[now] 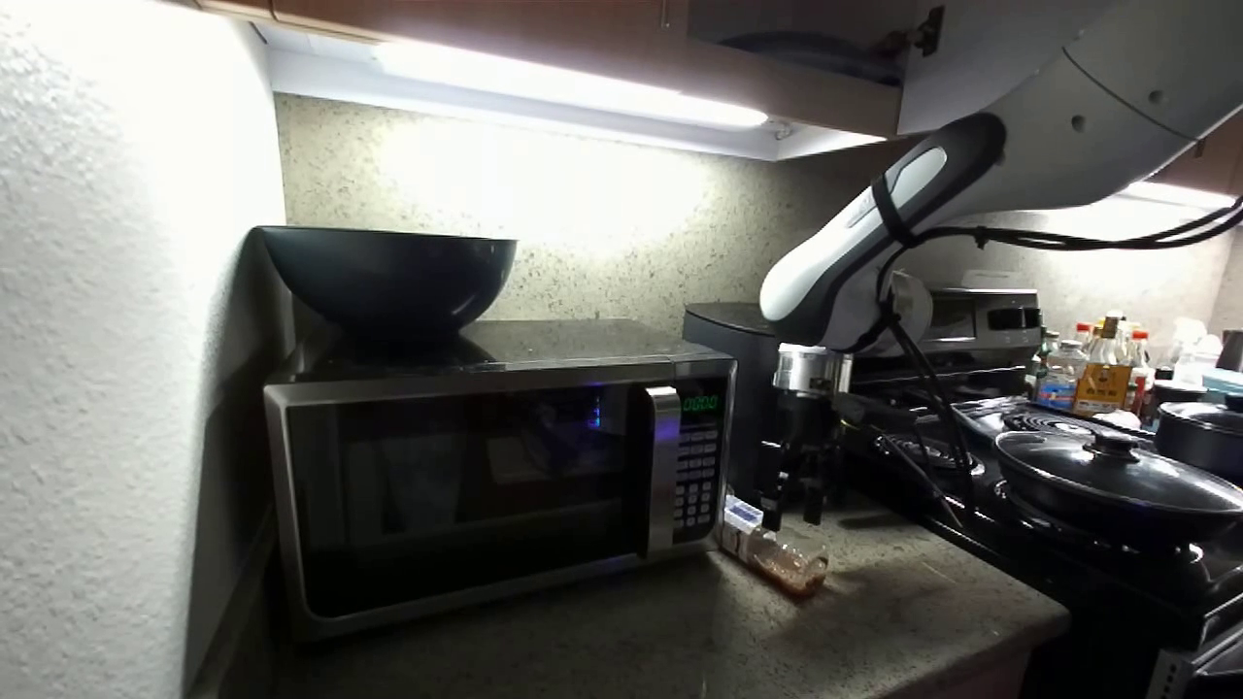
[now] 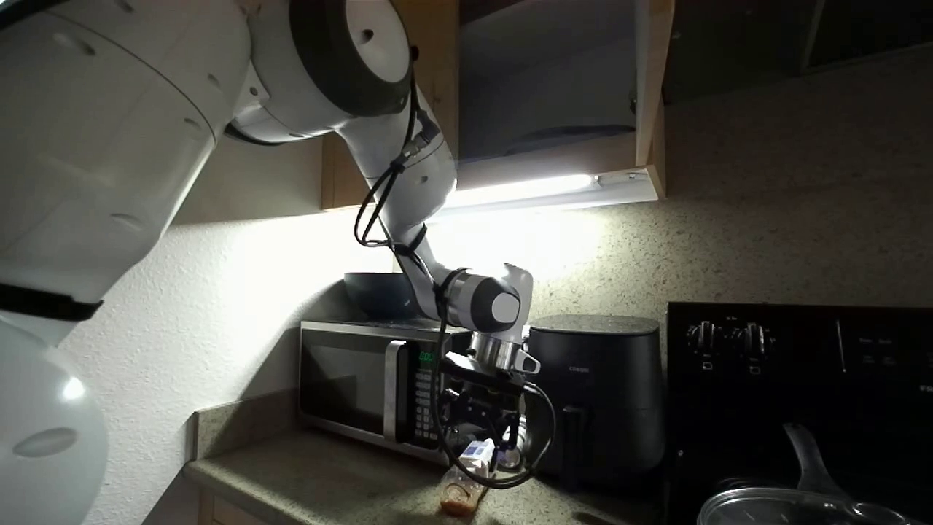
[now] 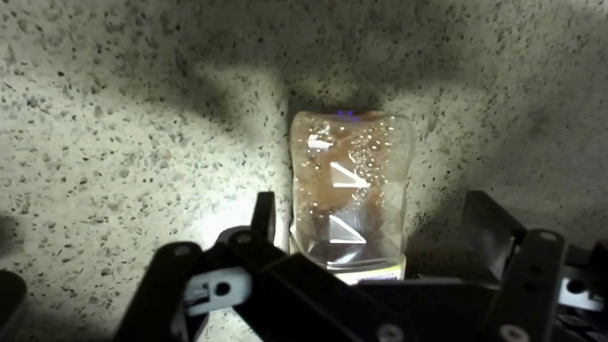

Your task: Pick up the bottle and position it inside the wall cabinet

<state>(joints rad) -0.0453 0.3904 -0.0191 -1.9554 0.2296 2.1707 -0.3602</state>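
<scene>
The bottle [image 1: 794, 565] lies on its side on the counter beside the microwave, clear with reddish-brown contents and a white label. It also shows in an exterior view [image 2: 461, 490] and in the wrist view [image 3: 349, 190]. My gripper [image 1: 792, 519] points down at it, open and empty. In the wrist view the gripper [image 3: 370, 204] has a finger on each side of the bottle, with a wider gap on the right; neither finger visibly touches it. The label end is partly hidden by the gripper. The wall cabinet [image 2: 554, 159] is overhead, open and dark inside; it also shows in an exterior view [image 1: 816, 89].
The microwave [image 1: 486, 495] carries a dark bowl [image 1: 388, 277]. A black air fryer [image 2: 594, 394] stands behind the gripper. The cabinet door [image 2: 651, 80] hangs open. A stove with a lidded pan [image 1: 1117, 485] and several condiment bottles [image 1: 1102, 374] is beyond the counter.
</scene>
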